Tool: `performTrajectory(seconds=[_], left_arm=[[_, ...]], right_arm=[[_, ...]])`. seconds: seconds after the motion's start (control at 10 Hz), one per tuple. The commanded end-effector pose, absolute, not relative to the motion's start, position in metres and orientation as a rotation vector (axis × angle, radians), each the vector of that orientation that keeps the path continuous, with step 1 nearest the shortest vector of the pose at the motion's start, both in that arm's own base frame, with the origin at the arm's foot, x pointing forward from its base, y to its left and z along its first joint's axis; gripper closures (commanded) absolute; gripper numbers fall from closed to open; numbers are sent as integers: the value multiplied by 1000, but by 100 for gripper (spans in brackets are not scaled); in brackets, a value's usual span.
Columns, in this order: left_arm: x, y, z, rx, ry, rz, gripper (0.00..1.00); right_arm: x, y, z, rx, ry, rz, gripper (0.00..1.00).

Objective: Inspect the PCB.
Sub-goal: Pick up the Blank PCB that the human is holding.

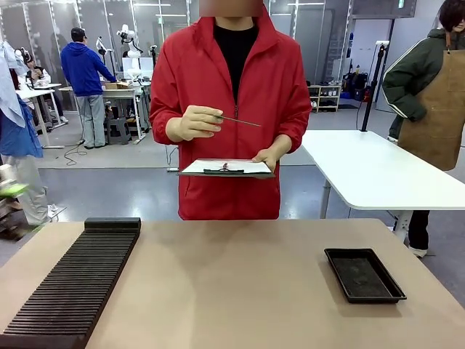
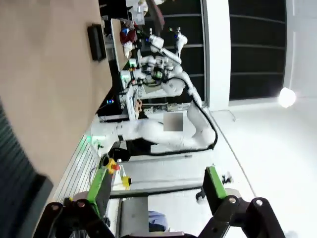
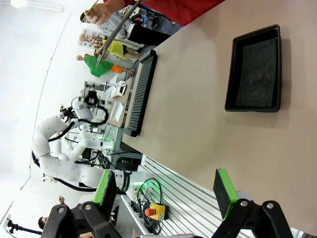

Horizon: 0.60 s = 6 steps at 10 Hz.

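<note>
Jaws spread, empty, on left gripper (image 2: pixel 157 183) and right gripper (image 3: pixel 164 191); hand (image 1: pixel 196 122) holds PCB (image 1: pixel 241 121) beyond tabletop's (image 1: pixel 232 283) far edge, lengthwise along it.

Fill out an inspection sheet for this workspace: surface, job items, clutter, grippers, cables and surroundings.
surface: tan table, smooth top.
job's things: circuit board held edge-on in the person's hand, above a clipboard carried in the other hand.
clutter: black slotted rack on the table's left; black tray on its right.
grippers: left gripper and right gripper both open, holding nothing.
cables: wires looped by a yellow button box beside the table.
surroundings: white table behind, with another person standing by it.
</note>
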<state>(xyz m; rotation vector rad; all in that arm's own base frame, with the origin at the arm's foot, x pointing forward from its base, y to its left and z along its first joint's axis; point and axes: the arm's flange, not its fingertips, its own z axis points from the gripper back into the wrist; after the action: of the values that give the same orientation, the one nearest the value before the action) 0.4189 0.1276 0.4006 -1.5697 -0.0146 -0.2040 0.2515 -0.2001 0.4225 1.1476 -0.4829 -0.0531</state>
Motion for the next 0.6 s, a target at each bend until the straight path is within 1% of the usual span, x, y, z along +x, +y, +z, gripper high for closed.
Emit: performTrajectory(seconds=[0.0, 0.2, 0.3, 0.5], left_arm=[[369, 159, 385, -1534, -83, -281, 4], [324, 209, 362, -1599, -142, -231, 4], [311, 228, 355, -1620, -171, -188, 4], [304, 250, 345, -1659, -221, -130, 4]], right_arm=[[251, -202, 423, 1151, -501, -37, 0], [251, -202, 423, 1151, -501, -37, 0], [251, -202, 423, 1151, -501, -37, 0], [251, -202, 423, 1151, -501, -37, 0]])
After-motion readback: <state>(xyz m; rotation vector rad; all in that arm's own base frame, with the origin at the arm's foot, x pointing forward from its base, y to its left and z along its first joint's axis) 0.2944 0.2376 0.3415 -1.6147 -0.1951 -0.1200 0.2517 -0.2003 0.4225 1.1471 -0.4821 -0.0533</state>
